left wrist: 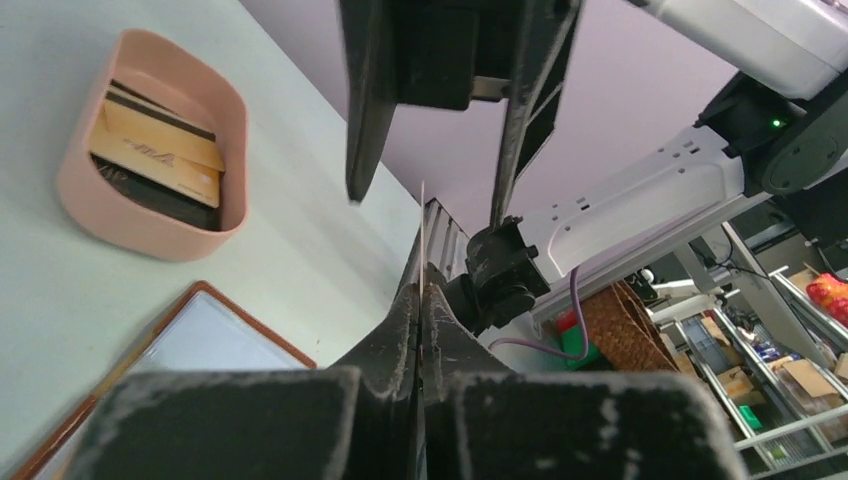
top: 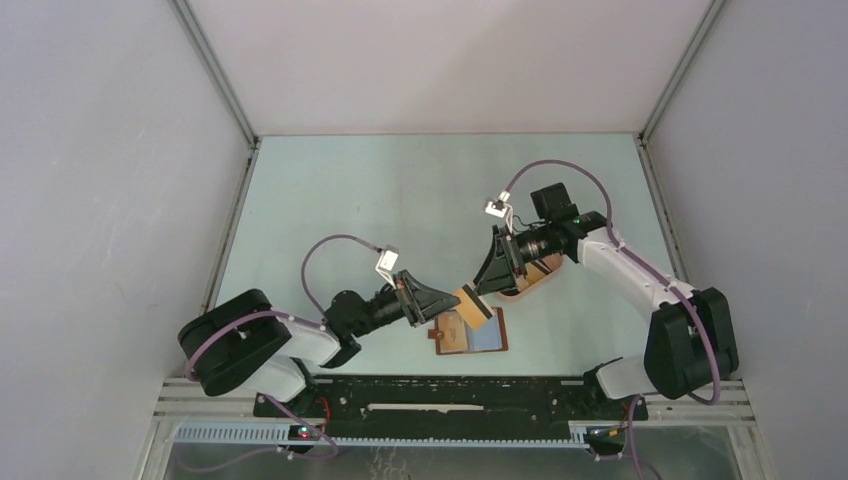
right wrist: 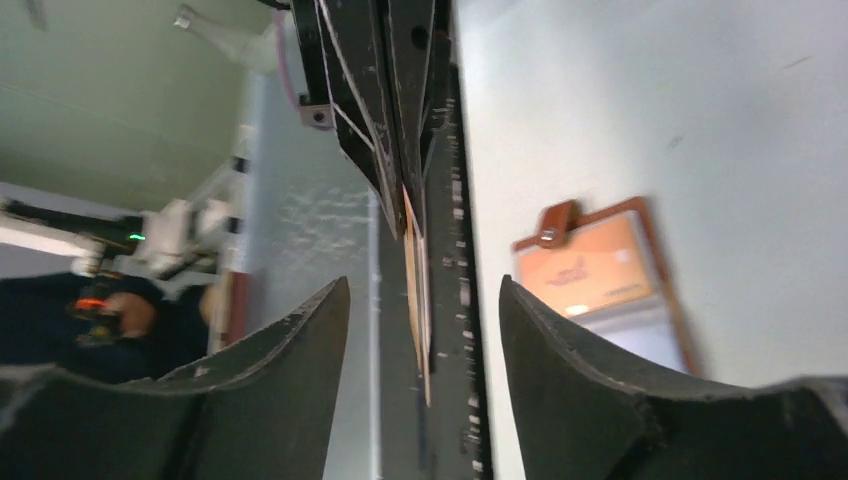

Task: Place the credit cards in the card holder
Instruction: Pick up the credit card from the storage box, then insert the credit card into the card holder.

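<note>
Two arms work at the near middle of the pale green table (top: 380,190), one from each side. At the left, the left gripper (top: 456,299) has its fingers pressed together on one yellow-orange credit card, the held card (top: 473,306), which is up in the air. Both wrist views see this card edge-on as a thin line. Its free end sticks out to the right, into the gap of the other tool.

Just near of it lies the one card holder (top: 470,334), open flat, with its snap tab at the left edge. The right half shows an empty light blue pocket (top: 488,336). The left half is tan, and whether that is a card or the lining cannot be told. The holder's near edge sits close to the black rail along the table's near side.

To the right, the right gripper (top: 485,284) is spread. One finger stands on each side of the held card, with a clear gap both ways and touching nothing.

Farther right, partly under the right arm, is one pink tray (left wrist: 130,228). It holds a top tray card (left wrist: 160,150), yellow-orange, lying on at least one black card (left wrist: 150,197). How many lie underneath cannot be counted.

White walls close the table on the left, far and right sides. The surface runs open from the grippers to the far wall and to the left wall. On the right, the right arm fills the room between the tray and the wall.
</note>
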Motion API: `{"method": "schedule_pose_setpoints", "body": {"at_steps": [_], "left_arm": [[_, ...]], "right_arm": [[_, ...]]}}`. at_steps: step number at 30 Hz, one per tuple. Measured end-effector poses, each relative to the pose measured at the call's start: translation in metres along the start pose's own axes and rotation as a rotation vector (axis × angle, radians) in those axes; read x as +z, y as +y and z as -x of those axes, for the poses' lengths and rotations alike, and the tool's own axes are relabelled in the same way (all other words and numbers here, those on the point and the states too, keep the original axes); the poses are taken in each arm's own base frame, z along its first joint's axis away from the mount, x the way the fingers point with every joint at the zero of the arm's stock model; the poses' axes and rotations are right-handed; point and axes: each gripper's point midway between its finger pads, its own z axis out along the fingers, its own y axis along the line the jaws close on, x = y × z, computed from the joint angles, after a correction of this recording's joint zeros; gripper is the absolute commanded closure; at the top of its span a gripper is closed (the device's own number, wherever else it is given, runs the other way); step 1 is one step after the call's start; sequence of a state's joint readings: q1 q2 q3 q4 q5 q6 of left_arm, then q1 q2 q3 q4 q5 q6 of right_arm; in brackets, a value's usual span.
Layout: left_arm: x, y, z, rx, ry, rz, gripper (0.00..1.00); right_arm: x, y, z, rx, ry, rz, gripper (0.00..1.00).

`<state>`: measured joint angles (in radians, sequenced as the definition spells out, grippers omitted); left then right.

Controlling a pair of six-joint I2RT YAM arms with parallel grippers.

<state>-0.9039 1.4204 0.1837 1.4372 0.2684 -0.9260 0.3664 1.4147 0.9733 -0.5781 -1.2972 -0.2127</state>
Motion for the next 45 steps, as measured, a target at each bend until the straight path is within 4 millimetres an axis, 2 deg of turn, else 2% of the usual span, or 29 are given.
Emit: {"method": "schedule_pose_setpoints", "body": {"at_steps": [3,5,6,9,11,12,16,18,21,26,30,37,45], "left_arm": [[-0.011,0.011,0.001,-0.012,0.013,0.018,1.00],[-0.023,0.022,-0.003,-0.033,0.033,0.052,1.00],[-0.028,0.027,-0.007,-0.050,0.050,0.066,1.00],[-0.034,0.037,-0.021,-0.102,0.123,0.097,1.00],[-0.039,0.043,-0.031,-0.136,0.174,0.120,1.00],[-0.042,0.048,-0.038,-0.161,0.205,0.139,1.00],[-0.047,0.062,-0.049,-0.222,0.275,0.197,1.00],[-0.047,0.066,-0.050,-0.240,0.296,0.217,1.00],[-0.041,0.070,-0.050,-0.249,0.321,0.239,1.00],[-0.034,0.081,-0.052,-0.250,0.359,0.286,1.00],[-0.038,0.092,-0.058,-0.249,0.397,0.345,1.00],[-0.049,0.104,-0.069,-0.250,0.453,0.422,1.00],[-0.045,0.104,-0.066,-0.243,0.455,0.420,1.00]], "right_arm": [[-0.007,-0.006,0.008,-0.111,0.014,-0.092,0.35],[-0.018,-0.009,0.008,-0.196,0.024,-0.180,0.42],[-0.021,-0.009,0.007,-0.232,0.030,-0.210,0.48],[-0.029,-0.012,-0.001,-0.376,0.081,-0.306,0.77],[-0.022,-0.014,-0.019,-0.467,0.153,-0.311,0.94],[-0.017,-0.017,-0.031,-0.502,0.197,-0.301,0.99],[-0.003,-0.035,-0.096,-0.613,0.413,-0.257,1.00],[-0.002,-0.044,-0.119,-0.663,0.497,-0.252,1.00],[-0.002,-0.056,-0.135,-0.738,0.588,-0.265,1.00],[0.001,-0.076,-0.135,-0.826,0.674,-0.317,1.00],[0.002,-0.087,-0.134,-0.863,0.720,-0.353,1.00],[-0.001,-0.100,-0.131,-0.882,0.754,-0.409,1.00],[-0.001,-0.105,-0.134,-0.884,0.785,-0.423,1.00]]}}
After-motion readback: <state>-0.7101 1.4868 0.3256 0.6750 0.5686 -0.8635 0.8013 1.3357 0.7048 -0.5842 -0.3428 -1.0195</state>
